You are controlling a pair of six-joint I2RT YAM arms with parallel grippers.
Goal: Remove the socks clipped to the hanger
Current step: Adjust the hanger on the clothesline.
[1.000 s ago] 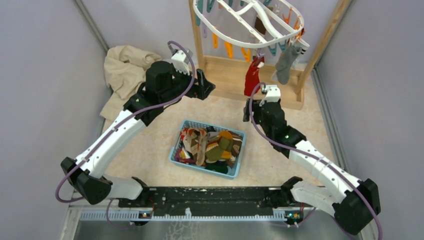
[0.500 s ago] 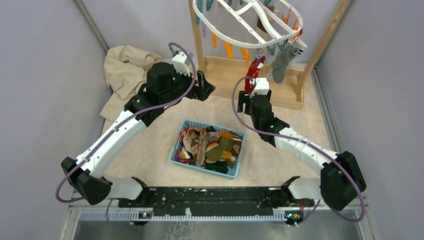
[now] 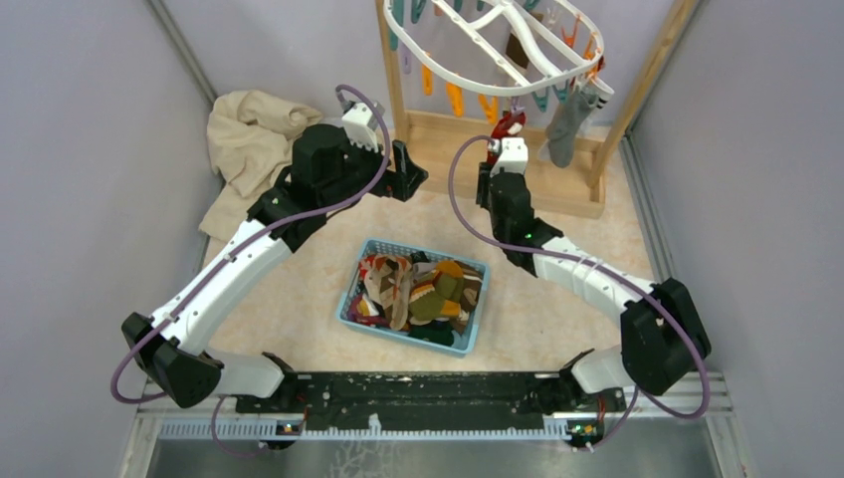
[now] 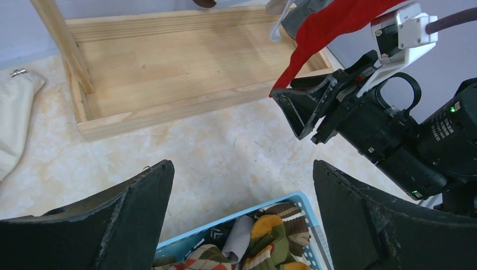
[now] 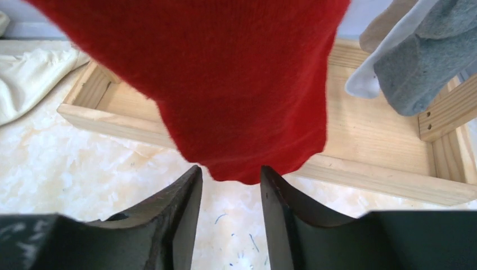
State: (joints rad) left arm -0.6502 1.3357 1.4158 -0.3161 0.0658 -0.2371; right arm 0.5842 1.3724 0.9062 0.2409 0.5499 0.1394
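Note:
The white oval hanger (image 3: 498, 55) hangs from the rack at the back. A red sock (image 5: 225, 84) and a grey sock (image 5: 419, 73) are clipped to it. My right gripper (image 5: 229, 171) is closing, and the red sock's lower tip hangs just at its fingertips. The left wrist view also shows that gripper (image 4: 292, 107) touching the red sock (image 4: 332, 28). In the top view the red sock (image 3: 510, 121) is mostly hidden by the right wrist. My left gripper (image 4: 242, 169) is open and empty above the floor, between rack and basket.
A blue basket (image 3: 350, 299) holding several socks (image 3: 418, 289) sits mid-floor. The light wooden rack frame (image 3: 448, 169) stands at the back. A large beige cloth (image 3: 249, 139) lies at the back left. Grey walls close in both sides.
My right arm has reached forward and left to the red sock, whose tip now sits at its fingertips. The left arm has not moved.

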